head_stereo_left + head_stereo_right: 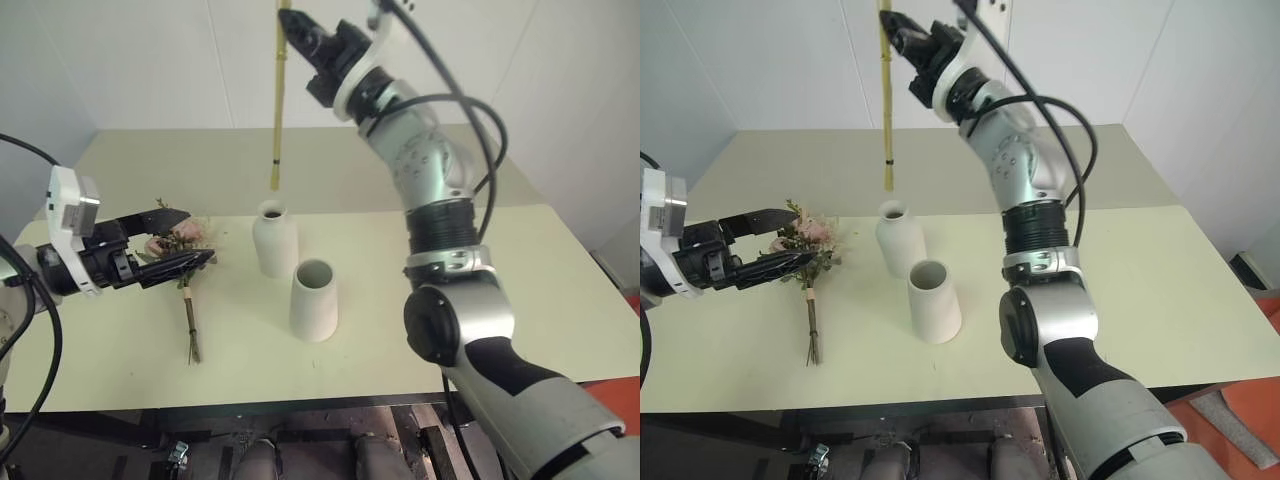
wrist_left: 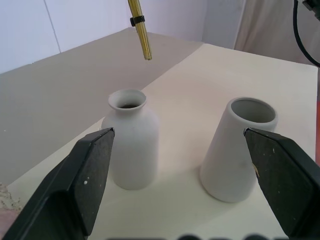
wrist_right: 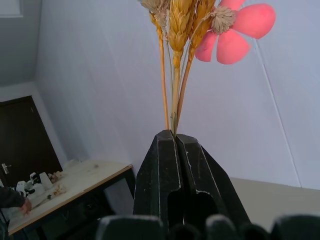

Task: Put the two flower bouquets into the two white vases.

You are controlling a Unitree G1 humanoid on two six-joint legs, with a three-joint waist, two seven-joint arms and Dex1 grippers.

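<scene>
- Starting nearest you, note the left gripper [image 1: 185,243], fingers spread and empty, over the rose bouquet [image 1: 182,250] lying on the table [image 1: 560,290], its blossoms partly screened.
- Beyond stand the cone vase [image 1: 314,300] and bottle vase [image 1: 274,238].
- Farthest, the right gripper [image 1: 293,27] clamps the grass bouquet [image 1: 279,100] upright, stem ends above the bottle vase for insertion; its blossoms are cropped in the head views.

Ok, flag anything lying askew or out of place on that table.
The rose bouquet lies flat on the table, stems toward the near edge, not in a vase. Both white vases stand upright and empty. Nothing spilled or broken.
</scene>
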